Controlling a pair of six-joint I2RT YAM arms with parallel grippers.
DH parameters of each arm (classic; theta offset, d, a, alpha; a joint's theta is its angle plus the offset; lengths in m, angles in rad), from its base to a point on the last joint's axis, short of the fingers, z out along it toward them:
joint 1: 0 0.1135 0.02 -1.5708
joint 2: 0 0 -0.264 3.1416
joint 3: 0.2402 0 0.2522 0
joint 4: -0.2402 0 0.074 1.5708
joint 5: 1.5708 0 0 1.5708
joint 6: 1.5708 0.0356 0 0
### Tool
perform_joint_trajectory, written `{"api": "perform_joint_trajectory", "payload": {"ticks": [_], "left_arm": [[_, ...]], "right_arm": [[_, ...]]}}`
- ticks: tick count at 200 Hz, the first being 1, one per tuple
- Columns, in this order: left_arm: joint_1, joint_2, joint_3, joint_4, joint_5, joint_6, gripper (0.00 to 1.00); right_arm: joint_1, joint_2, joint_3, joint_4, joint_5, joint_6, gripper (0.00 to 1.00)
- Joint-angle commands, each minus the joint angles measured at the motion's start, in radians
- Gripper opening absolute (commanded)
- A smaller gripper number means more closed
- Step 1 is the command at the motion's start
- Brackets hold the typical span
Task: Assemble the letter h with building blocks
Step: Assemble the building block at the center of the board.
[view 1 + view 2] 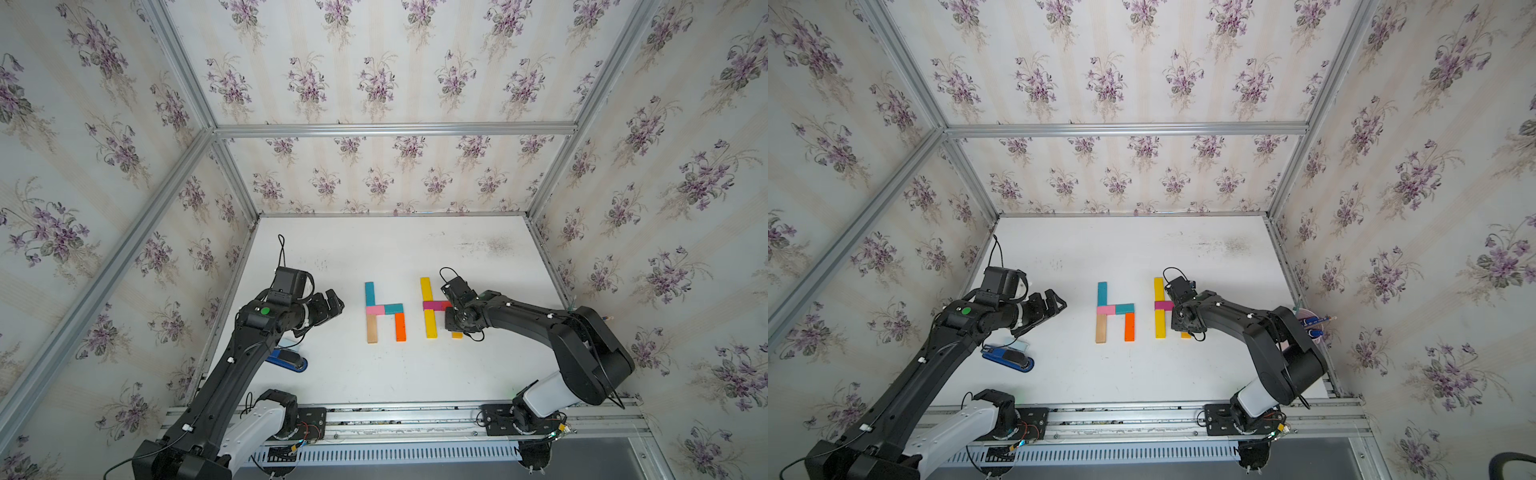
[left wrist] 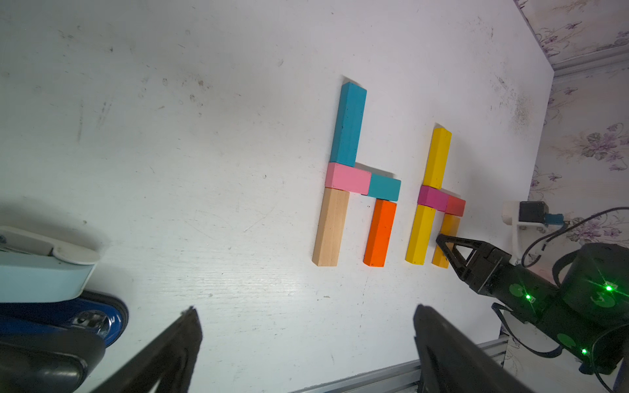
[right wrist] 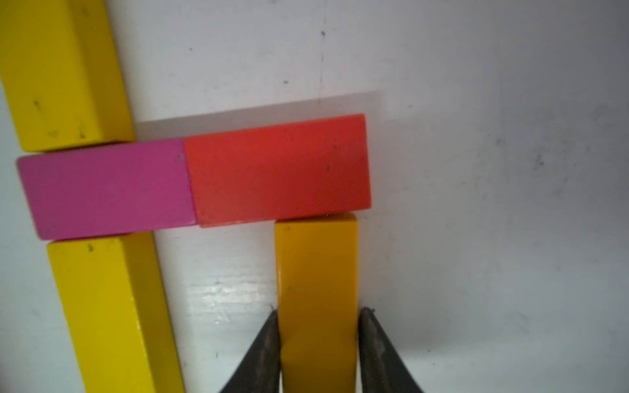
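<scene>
Right gripper [image 3: 319, 310] clamping glossy amber wooden bar [image 3: 316, 258], scuffed white tabletop [image 3: 476, 170]

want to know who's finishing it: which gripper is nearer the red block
Right. The right gripper grips the amber block butting against the red block; the left gripper hangs open beyond the other h, well away.

White desk [image 1: 395, 374], scuffed; dark smudge [image 1: 496, 245] near desk's far right corner. Violet-flowered wallpaper walls [image 1: 374, 83] enclose desk; aluminium frame rails [image 1: 395, 129] above desk's far edge.

scuffed white table [image 1: 415, 374] holds ten building blocks [image 2: 347, 177] and a blue stapler [image 1: 291, 359].
</scene>
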Motion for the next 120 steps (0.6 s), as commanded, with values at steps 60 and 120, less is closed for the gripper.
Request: {"api": "perform_joint_trajectory", "payload": {"ticks": [60, 120], "left_arm": [[0.001, 0.005, 0.017, 0.01, 0.002, 0.006, 0.99], [0.002, 0.01, 0.02, 0.013, 0.005, 0.005, 0.99]], "right_arm": [[0.002, 0.05, 0.021, -0.143, 0.019, -0.01, 0.31], [0.002, 0.058, 0.035, -0.162, 0.042, -0.006, 0.32]]}}
